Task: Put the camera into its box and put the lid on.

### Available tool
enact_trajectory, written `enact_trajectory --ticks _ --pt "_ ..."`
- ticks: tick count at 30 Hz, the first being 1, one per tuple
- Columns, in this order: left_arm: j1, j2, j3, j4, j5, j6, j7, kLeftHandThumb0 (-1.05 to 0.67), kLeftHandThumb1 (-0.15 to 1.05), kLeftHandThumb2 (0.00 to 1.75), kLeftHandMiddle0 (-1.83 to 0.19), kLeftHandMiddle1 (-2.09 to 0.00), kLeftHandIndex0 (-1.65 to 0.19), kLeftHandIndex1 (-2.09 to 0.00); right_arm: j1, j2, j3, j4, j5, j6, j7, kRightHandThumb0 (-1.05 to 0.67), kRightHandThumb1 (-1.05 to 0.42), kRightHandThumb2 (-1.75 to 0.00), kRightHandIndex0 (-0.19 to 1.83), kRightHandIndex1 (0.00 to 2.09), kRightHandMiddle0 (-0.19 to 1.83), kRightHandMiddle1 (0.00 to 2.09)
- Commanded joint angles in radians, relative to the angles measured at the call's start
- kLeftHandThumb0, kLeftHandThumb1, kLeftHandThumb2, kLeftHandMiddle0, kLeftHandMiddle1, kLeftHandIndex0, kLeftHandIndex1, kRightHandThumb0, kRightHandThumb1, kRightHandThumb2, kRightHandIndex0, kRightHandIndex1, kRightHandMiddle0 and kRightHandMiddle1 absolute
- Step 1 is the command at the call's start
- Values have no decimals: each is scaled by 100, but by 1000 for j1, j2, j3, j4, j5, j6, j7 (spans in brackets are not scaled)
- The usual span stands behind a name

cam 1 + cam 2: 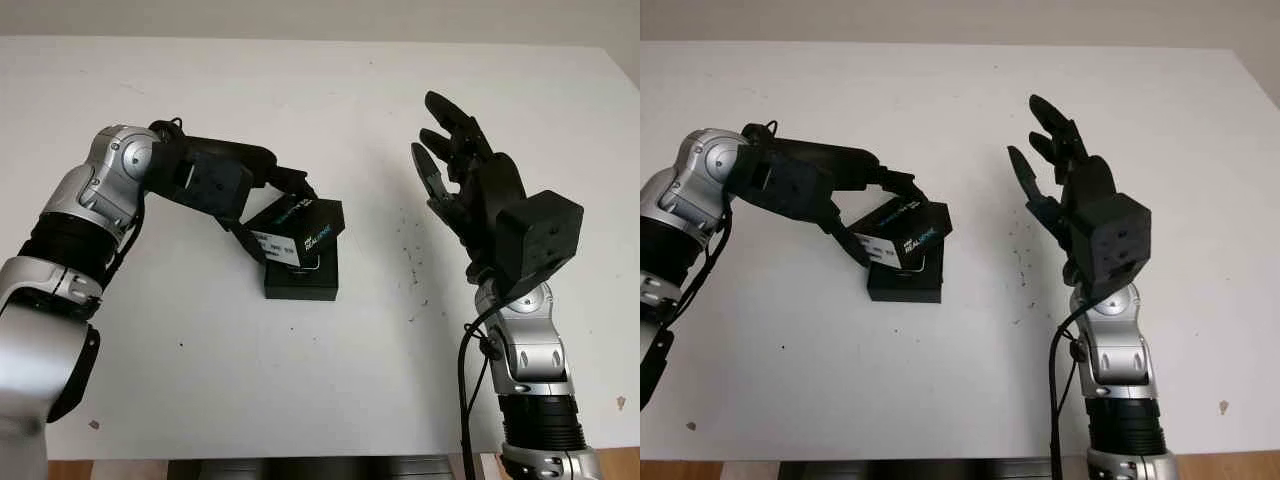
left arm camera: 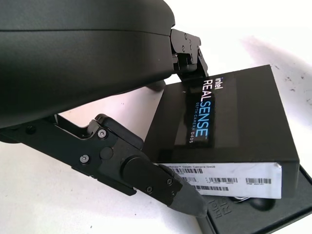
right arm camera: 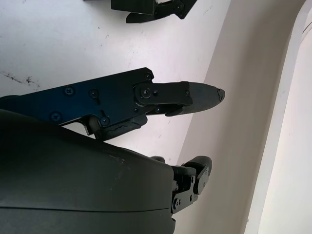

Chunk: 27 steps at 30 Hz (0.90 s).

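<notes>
The black box base (image 1: pixel 303 283) lies open on the white table, a little left of centre. My left hand (image 1: pixel 262 205) is closing on the black RealSense lid (image 1: pixel 297 229), which is tilted just above the base's far left part. In the left wrist view the lid (image 2: pixel 229 126) shows its blue lettering and white label, with a dark rounded part of the camera (image 2: pixel 261 204) peeking out of the base (image 2: pixel 253 219) under it. My right hand (image 1: pixel 455 165) is open, raised well above the table to the right of the box.
The white table (image 1: pixel 330 380) stretches in all directions around the box. Small dark specks (image 1: pixel 412 265) dot the surface between the box and my right arm. The near table edge runs along the bottom.
</notes>
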Motion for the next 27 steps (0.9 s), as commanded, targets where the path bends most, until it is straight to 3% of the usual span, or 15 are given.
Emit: enact_trajectory --ticks 1,6,7,10,13,18,19,24,27 --pt "26 0 9 -36 -6 2 12 -49 92 6 -15 -110 -6 -109 2 -1 1 -3 -4 -12 -3 -58 -105 -32 0 40 9 44" --pt "69 2 29 -84 -18 -45 87 -38 103 9 -29 -132 -21 -127 1 -1 2 0 -1 -14 1 -58 -105 -32 4 34 7 46" --pt "77 1 34 -89 -20 -57 103 -38 104 11 -30 -145 -23 -134 1 -1 3 0 -3 -13 0 -58 -105 -33 4 33 7 46" --pt "97 0 43 -110 -28 -59 124 -39 105 15 -28 -164 -21 -148 2 1 6 -4 -11 -12 -6 -58 -105 -32 5 33 8 46" --pt "112 3 48 -153 -36 -14 109 -37 105 18 -24 -169 -15 -153 3 4 4 -3 -5 -17 -3 -58 -105 -32 9 35 8 47" --pt "169 17 69 -321 -9 133 133 -33 105 19 -25 -156 -12 -147 5 9 7 -15 -7 2 -5 -57 -105 -33 2 30 8 48" --pt "186 17 76 -367 1 175 143 -32 105 18 -30 -161 -14 -144 5 9 7 -16 -7 3 -6 -57 -105 -33 1 29 7 48" --pt "257 9 112 -613 47 438 160 -25 105 20 -38 -172 -17 -147 4 7 13 -9 -16 -2 -6 -58 -105 -34 3 26 6 49" --pt "258 17 108 -708 71 594 110 -24 105 25 -36 -162 -15 -148 4 9 16 -4 -21 -6 -9 -59 -105 -34 6 24 5 50"
